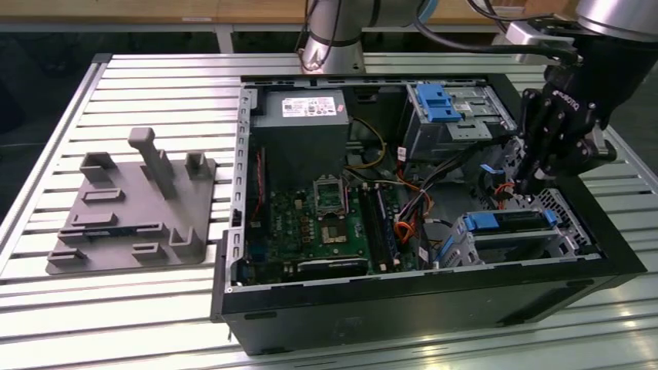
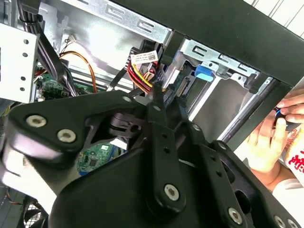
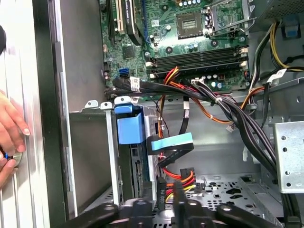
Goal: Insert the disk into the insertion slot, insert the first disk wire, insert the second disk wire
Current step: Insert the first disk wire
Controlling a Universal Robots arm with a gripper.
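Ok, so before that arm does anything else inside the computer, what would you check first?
1. Disk in the insertion slot: ok, its blue carrier sits inside the bay.
2. Second disk wire plugged in: cannot tell; its blue plug lies against the disk's end.
3. Gripper in the right spot: ok, it is close to the disk's end, at the red and yellow wires.
4. People clear: not ok, a hand lies just outside the case wall.
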